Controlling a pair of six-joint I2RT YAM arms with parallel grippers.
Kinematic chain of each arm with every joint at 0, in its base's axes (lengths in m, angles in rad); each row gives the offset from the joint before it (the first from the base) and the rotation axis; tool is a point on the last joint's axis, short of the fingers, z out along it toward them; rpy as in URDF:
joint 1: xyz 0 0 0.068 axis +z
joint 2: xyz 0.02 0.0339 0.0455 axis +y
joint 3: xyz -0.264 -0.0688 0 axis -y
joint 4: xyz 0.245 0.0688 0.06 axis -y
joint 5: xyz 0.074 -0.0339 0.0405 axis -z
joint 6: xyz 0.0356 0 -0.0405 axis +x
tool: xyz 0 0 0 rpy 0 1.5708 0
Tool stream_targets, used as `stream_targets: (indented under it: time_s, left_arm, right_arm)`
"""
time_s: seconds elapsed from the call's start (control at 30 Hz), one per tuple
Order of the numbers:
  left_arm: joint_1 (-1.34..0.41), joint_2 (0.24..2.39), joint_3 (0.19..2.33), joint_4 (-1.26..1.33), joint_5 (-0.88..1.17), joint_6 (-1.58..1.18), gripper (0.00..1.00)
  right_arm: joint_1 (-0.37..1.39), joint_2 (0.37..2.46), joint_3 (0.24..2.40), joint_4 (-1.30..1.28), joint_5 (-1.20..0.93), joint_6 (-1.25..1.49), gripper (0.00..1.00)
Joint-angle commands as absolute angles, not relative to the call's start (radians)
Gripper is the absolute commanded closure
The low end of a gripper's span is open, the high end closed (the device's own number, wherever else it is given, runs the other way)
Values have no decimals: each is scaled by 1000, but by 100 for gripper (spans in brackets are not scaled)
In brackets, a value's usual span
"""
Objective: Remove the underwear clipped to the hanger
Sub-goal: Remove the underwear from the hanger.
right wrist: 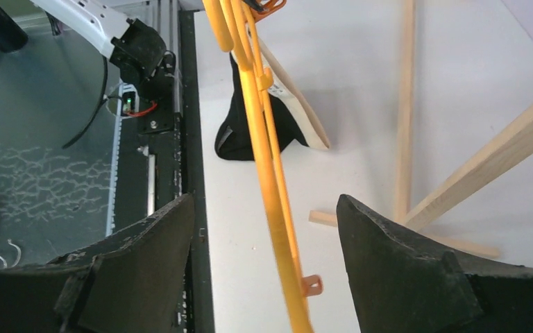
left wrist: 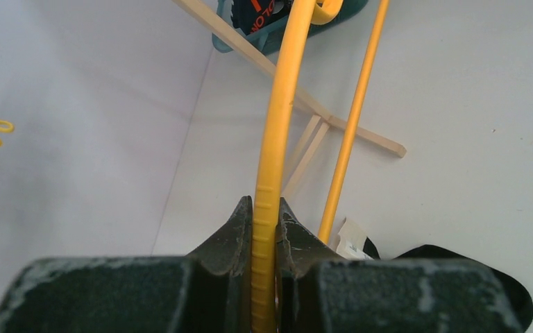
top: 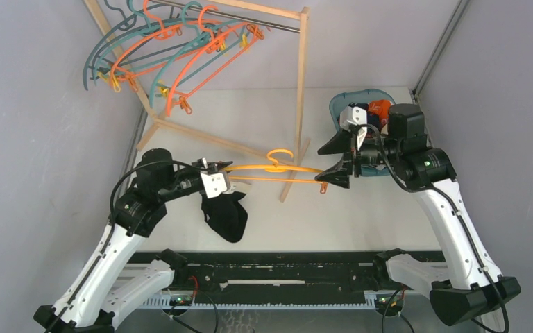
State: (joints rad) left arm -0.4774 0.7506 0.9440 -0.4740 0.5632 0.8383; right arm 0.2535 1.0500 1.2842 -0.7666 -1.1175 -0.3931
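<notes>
Operator: Where are you in the job?

Arms: Unclipping done, I'd judge. My left gripper (left wrist: pixel 265 215) is clamped on one end of the long yellow plastic hanger (top: pixel 277 168), holding it above the table. The black cloth briefs with the white waistband (top: pixel 227 215) are just below that same end. I cannot make out whether a clip is holding them. My right gripper (right wrist: pixel 265 205) has its jaws wide apart, straddling the other end near a small orange clip (right wrist: pixel 311 283) that holds nothing.

Operator: Next?

Arms: Probably close the right jaws on their end of the hanger, then let go with the left.

Operator: Surroundings?

Arms: Grey walls (top: pixel 35 104), a white tabletop (top: pixel 361 215), a pale wooden rack (top: pixel 300 76) carrying teal and orange hangers (top: pixel 180 48) at the back left, and a teal basket (top: pixel 336 104) with dark, white and orange things in it behind my right wrist.
</notes>
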Motion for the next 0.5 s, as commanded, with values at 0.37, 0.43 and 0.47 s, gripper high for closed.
stream_targets:
  time_s: [0.37,0.43,0.47]
  left_arm:
    - [-476,766,974,-426,651,751,100]
    - [-477,771,976,-424,651,744,100]
    - [-477,774,976,-423,650,741,100]
  right_arm:
    - [455,1138,1371,-848,-922,-544,54]
    - [473,1141,1370,-840,-914,-542,63]
    - [481,1143,1367,-836,-907,-542,66]
